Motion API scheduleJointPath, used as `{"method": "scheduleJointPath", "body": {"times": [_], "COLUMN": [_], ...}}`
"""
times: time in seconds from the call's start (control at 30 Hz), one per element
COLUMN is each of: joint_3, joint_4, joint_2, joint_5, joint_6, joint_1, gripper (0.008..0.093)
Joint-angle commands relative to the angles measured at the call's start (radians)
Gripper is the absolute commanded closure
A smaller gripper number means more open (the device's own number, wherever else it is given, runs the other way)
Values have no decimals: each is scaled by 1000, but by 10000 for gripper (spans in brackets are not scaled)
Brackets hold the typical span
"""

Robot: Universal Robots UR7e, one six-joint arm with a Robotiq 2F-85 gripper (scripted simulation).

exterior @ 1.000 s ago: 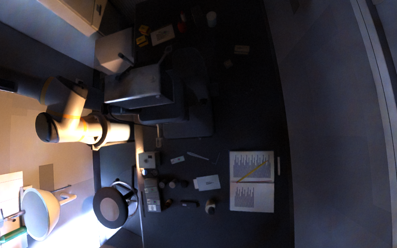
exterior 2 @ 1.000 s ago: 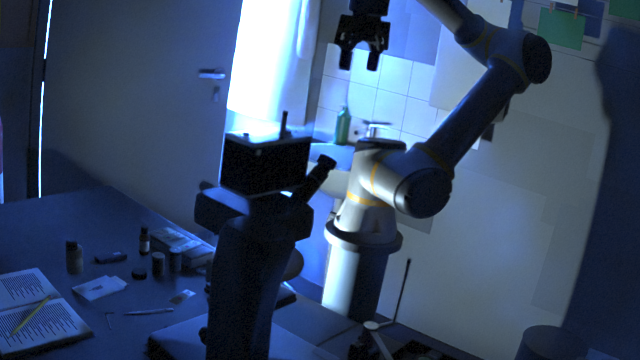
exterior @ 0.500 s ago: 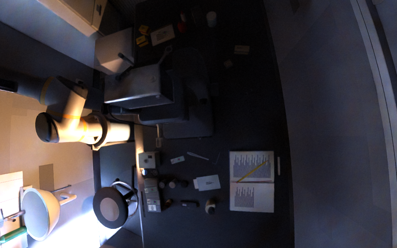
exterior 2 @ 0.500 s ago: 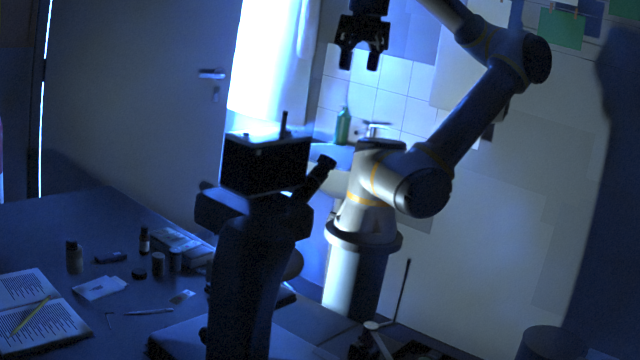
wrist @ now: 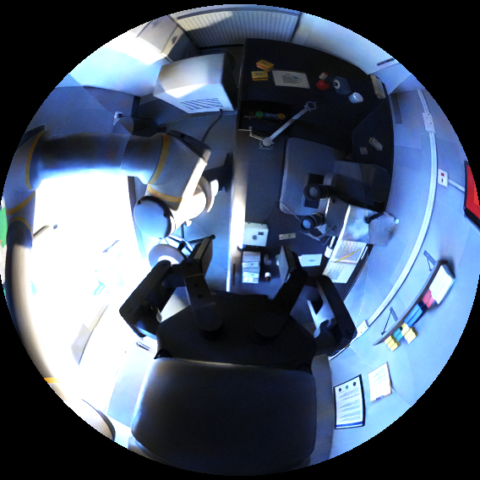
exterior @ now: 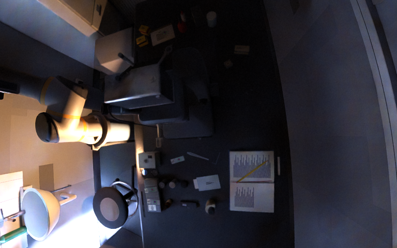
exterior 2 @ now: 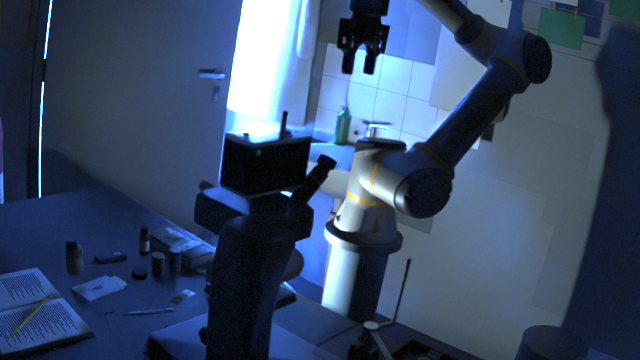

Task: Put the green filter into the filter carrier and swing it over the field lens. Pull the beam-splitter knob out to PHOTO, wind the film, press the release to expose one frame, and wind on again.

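The green filter (wrist: 258,114) is a small disc in a row of coloured discs on a dark holder at the far end of the bench, seen only from the wrist camera. A thin swing arm with a ring end, the filter carrier (wrist: 290,123), lies beside it. The microscope (exterior 2: 255,220) stands mid-bench with its boxy camera (exterior: 137,86) on top. My gripper (exterior 2: 358,62) hangs high off to the side of the microscope, well clear of everything; it is open and holds nothing (wrist: 244,259).
A box of slides (exterior: 152,199) sits by small bottles (exterior: 172,183), a card (exterior: 208,182) and an open notebook with a pencil (exterior: 251,181) on the near bench. A stool (exterior: 112,207) and a sink (exterior: 38,213) lie beyond the bench edge.
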State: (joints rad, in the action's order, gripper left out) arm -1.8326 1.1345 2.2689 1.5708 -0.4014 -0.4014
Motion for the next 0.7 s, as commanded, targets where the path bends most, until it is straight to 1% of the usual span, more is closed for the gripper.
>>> {"method": "scheduleJointPath", "body": {"times": [0.0,0.4,0.53,0.67], "joint_3": [0,0,-3,-8], "joint_4": [0,1,3,6], "joint_2": [0,0,1,3], "joint_5": [0,0,0,0], "joint_6": [0,-14,-59,-143], "joint_1": [0,0,0,0], "gripper": [284,284,284,284]}}
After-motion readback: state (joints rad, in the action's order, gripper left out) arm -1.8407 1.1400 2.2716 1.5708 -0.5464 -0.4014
